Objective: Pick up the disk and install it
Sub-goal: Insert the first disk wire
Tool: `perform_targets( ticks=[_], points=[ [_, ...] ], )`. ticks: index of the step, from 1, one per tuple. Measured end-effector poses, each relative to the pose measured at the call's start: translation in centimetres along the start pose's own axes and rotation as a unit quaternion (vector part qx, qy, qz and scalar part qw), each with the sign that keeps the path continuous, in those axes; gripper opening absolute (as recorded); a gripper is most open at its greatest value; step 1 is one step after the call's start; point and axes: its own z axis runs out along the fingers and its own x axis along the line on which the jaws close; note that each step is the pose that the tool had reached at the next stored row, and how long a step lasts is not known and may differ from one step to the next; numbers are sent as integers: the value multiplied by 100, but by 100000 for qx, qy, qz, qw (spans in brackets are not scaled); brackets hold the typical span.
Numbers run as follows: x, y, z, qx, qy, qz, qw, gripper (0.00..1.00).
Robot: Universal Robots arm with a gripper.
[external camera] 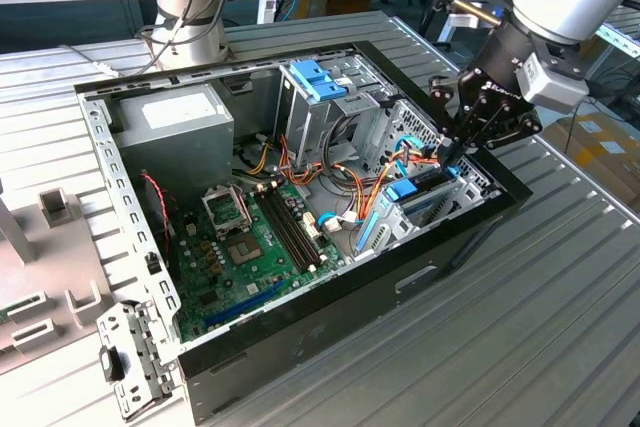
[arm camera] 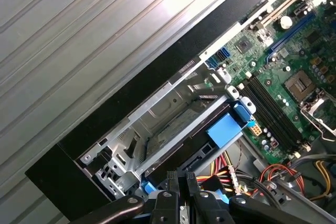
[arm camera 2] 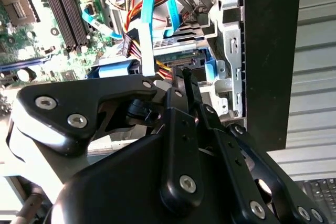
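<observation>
Disk [arm camera 2: 181, 56] is seen seated flat in the drive bay [arm camera: 173, 124] of the open case [external camera: 440, 257], under the cables, while the gripper [arm camera 2: 185, 74] fingers are held nearly closed just above it, gripping nothing.

— How's the light?
— Bright, even daylight in the exterior view. In the first wrist view, strong glare washes out the ribbed bench [arm camera: 131, 14].
— Focus?
— The tool [arm camera 2: 184, 77] looms dark and soft in the second wrist view.
</observation>
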Motion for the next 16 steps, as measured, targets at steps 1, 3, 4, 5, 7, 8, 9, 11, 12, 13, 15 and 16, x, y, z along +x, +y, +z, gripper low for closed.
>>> perform_targets(
  ticks=[1, 3, 4, 5, 7, 8, 9, 11, 12, 13, 15, 16],
  points=[
    [0, 0, 1, 21, -1, 388, 99999, 17],
    [0, 0, 3, 71, 0, 1317, 99991, 17],
    [0, 0, 4, 90, -1, 1646, 99986, 17],
    [0, 0, 5, 100, -1, 1846, 99983, 17],
    [0, 0, 6, 122, -1, 2284, 99974, 17],
    [0, 0, 7, 141, -1, 2665, 99964, 17],
    [1, 0, 8, 159, -3, 2935, 99957, 17],
    [0, 0, 9, 183, -3, 3357, 99943, 17],
    [0, 0, 10, 194, -4, 3566, 99936, 17],
    [0, 0, 10, 204, -3, 3749, 99930, 17],
    [0, 1, 11, 219, -3, 4130, 99914, 17],
    [-1, 1, 11, 232, -4, 4282, 99908, 17]
  ],
)
